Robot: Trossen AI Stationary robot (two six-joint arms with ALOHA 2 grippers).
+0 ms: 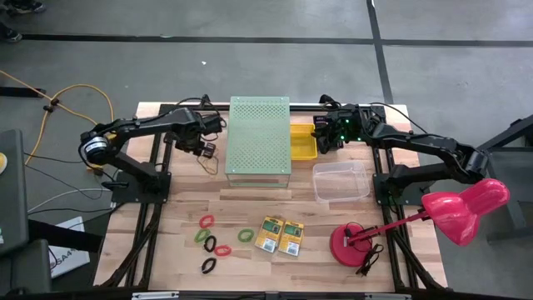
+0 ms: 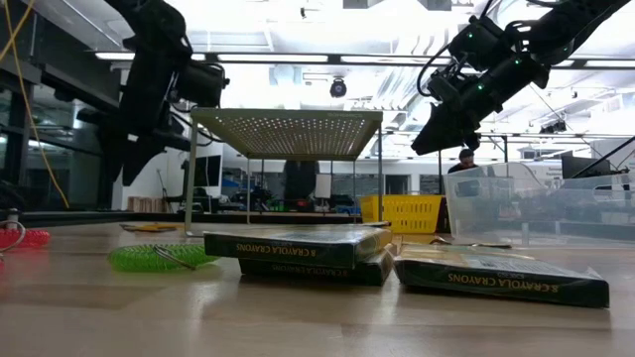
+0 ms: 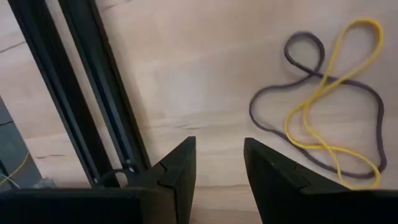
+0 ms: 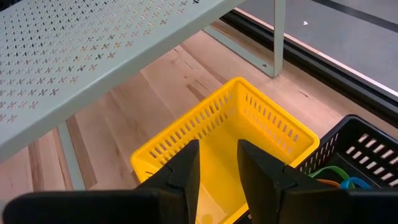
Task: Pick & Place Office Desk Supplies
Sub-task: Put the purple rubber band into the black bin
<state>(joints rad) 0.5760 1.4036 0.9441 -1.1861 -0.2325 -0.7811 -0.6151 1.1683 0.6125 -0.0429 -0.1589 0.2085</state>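
crayon boxes (image 1: pixel 279 236): 3 | elastic band loops (image 1: pixel 215 243): 6 | yellow basket (image 1: pixel 302 140): 1

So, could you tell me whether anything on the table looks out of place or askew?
Nothing looks spilled or damaged. The three crayon boxes lie flat at the front, two of them stacked, elastic band loops scattered beside them. One oddity: thin purple and yellow rubber bands lie tangled together under the left gripper.
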